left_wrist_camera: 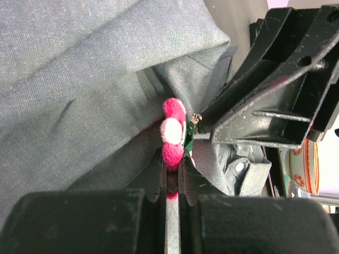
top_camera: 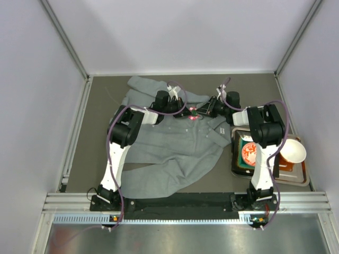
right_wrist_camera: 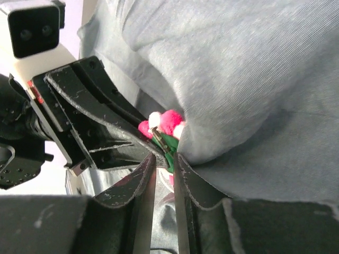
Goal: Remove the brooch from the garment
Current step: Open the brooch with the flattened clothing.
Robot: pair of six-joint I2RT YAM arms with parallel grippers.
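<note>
The grey garment (top_camera: 169,151) lies rumpled across the dark table. The brooch (top_camera: 193,117), pink with a pale centre and a green backing, sits on it near the collar, between both grippers. My left gripper (left_wrist_camera: 174,159) is shut on a lower pink petal of the brooch (left_wrist_camera: 172,129); in the top view the left gripper (top_camera: 186,112) is just left of it. My right gripper (right_wrist_camera: 164,159) stands open, its tips at the green backing of the brooch (right_wrist_camera: 167,123), beside a fold of the garment (right_wrist_camera: 238,79). The left gripper's black fingers (right_wrist_camera: 106,121) press in from the left.
A tray (top_camera: 304,179) at the right table edge holds a white bowl (top_camera: 293,152) and a red-patterned dish (top_camera: 249,153). A buttoned cuff (left_wrist_camera: 241,166) lies under the right gripper's fingers (left_wrist_camera: 254,106). White walls enclose the table on three sides.
</note>
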